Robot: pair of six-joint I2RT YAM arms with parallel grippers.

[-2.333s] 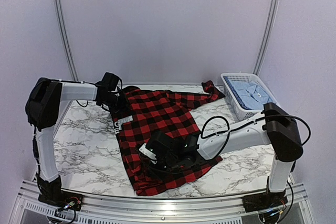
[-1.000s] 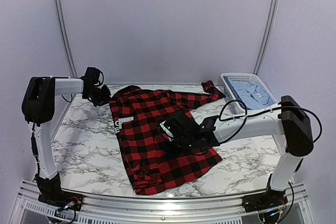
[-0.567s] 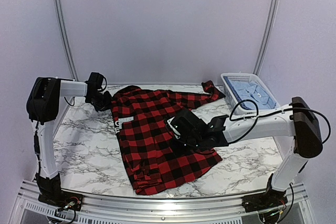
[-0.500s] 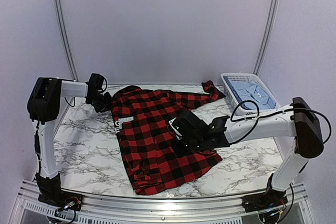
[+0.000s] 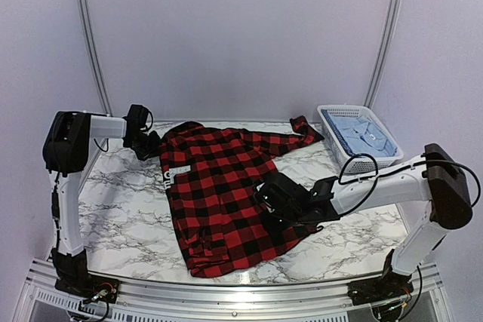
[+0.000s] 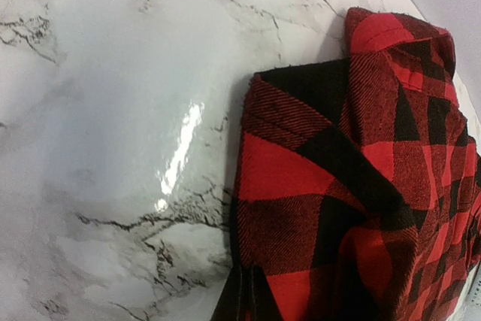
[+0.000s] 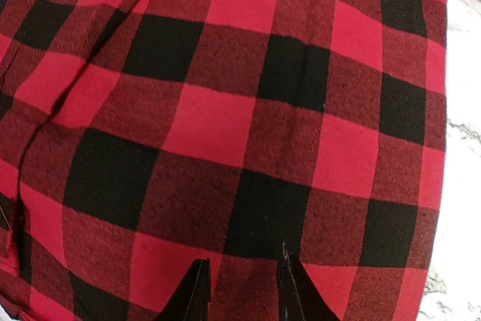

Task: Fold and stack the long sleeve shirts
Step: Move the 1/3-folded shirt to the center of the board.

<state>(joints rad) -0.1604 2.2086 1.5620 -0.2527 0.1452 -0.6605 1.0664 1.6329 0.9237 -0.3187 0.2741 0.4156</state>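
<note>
R arm [image 5: 370, 184] nearer; basket [image 5: 333, 139]: blue shirt [image 5: 364, 133]

Lab booth: plain walls [image 5: 241, 35], marble table [image 5: 124, 213].

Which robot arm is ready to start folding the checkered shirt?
Probably left. The left fingers are shut on the far corner of the red-and-black checked shirt, ready to pull it over. The right fingers sit apart above its lower half, gripping nothing.

You see white lattice basket [image 5: 332, 135] at far right corner of table. Marble-pattern tabletop [image 5: 128, 209], grey veins, bright glare patch in left wrist view. Metal rail [image 5: 226, 286] along near edge. Pale backdrop behind.
</note>
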